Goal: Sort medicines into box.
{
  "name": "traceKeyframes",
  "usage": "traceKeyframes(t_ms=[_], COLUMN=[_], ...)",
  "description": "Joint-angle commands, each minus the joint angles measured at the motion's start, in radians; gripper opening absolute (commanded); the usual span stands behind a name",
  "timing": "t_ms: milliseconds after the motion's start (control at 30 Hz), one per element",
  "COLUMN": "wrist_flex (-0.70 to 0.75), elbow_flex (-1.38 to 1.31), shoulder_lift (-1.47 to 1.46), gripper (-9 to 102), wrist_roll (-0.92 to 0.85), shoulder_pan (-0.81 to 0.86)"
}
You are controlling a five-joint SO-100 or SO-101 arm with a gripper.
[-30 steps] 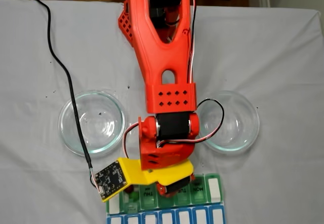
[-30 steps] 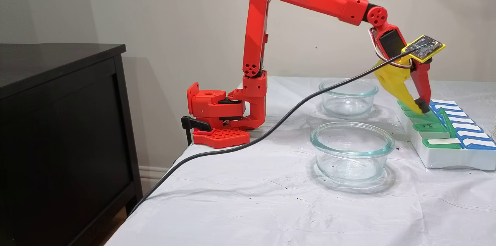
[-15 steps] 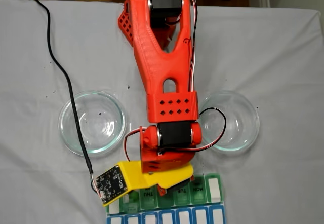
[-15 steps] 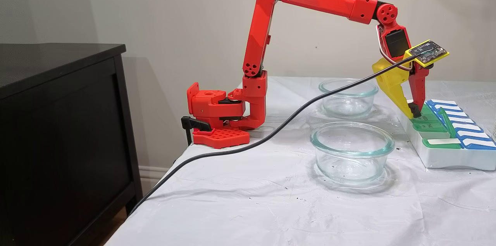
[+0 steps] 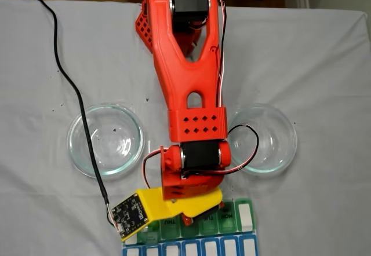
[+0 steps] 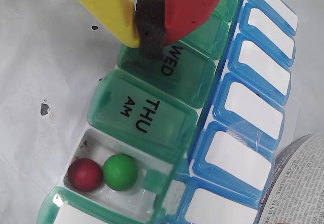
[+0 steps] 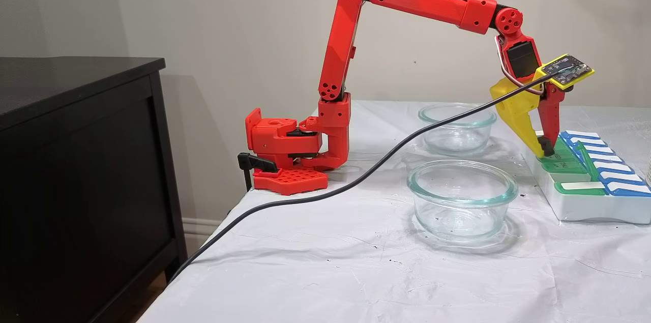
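In the wrist view the box (image 6: pixel 142 117) has green lids marked WED and THU beside a blue row. Next to THU one compartment stands open, and a dark red medicine (image 6: pixel 85 174) and a bright green medicine (image 6: pixel 120 172) lie in it side by side. My gripper (image 6: pixel 149 31) is shut, its yellow and red fingers together around a black foam pad. The tip rests at the edge of the WED lid, with nothing held. From the side the gripper (image 7: pixel 544 150) points down onto the box (image 7: pixel 580 206). From above, the arm covers part of the box (image 5: pixel 227 218).
Two clear glass dishes stand to either side of the arm, one at the left (image 5: pixel 105 140) and one at the right (image 5: pixel 264 138), both without balls. A black cable (image 5: pixel 69 82) runs across the white cloth. A dark cabinet (image 7: pixel 76 160) stands beside the table.
The arm has stretched out a little further. The gripper tip has come down and back toward the near edge of the box, onto the green lids, and it stayed shut.
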Motion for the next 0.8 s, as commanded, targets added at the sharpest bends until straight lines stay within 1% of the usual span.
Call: traceKeyframes(t_ms=[0, 200, 233, 367, 500, 600, 767], wrist_flex=[-0.109, -0.416, -0.442, -0.459, -0.620, -0.707, -0.769], elbow_flex=[0.041, 0.287, 0.314, 0.351, 0.448, 0.483, 0.476], shoulder_lift=[0.158, 0.445, 0.483, 0.548, 0.568, 0.541, 0.454], gripper=[0, 0, 0, 0, 0, 0, 0], wrist_roll=[-0.009, -0.055, -0.055, -0.015, -0.025, -0.063, -0.072], shoulder_pan=[0.012, 0.064, 0.075, 0.127, 0.163, 0.179, 0.178])
